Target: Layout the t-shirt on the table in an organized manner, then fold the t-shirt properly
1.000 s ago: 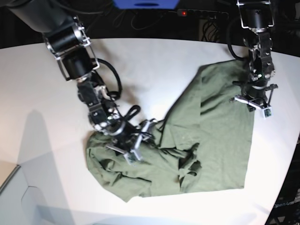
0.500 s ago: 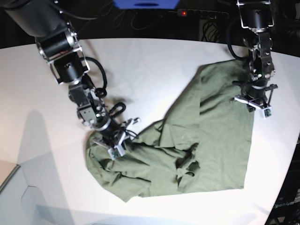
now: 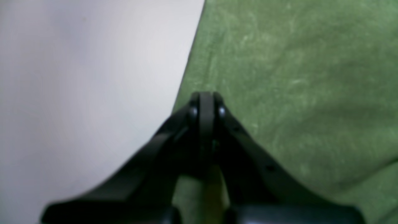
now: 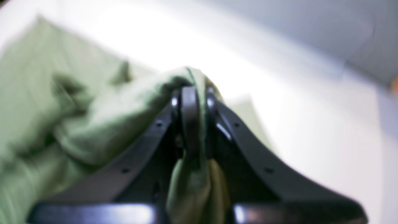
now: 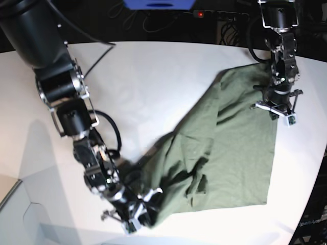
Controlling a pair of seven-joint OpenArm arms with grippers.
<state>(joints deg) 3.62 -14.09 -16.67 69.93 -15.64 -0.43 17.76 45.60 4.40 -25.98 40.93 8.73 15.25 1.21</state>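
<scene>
We see the plain olive-green cotton t-shirt [image 5: 230, 148] spread across the right half of the large smooth white desk [image 5: 153, 81], flat toward the far right corner and gathered into a wrinkled, stretched band that runs down to the near edge. Our right tool [image 5: 137, 217] sits low at that near edge, and in its wrist view the jaws are pressed together around a bunched fold of the green fabric [image 4: 186, 77], with more cloth hanging between the black fingers [image 4: 217, 124] below the tips. Our left tool [image 5: 276, 108] rests on the far right part of the shirt, close to its right edge; in its wrist view the jaws are fully together [image 3: 203, 99], tips lying at the border where the green cloth [image 3: 295, 77] meets the bare white desk [image 3: 87, 77], and we cannot tell whether any fabric is pinched there.
</scene>
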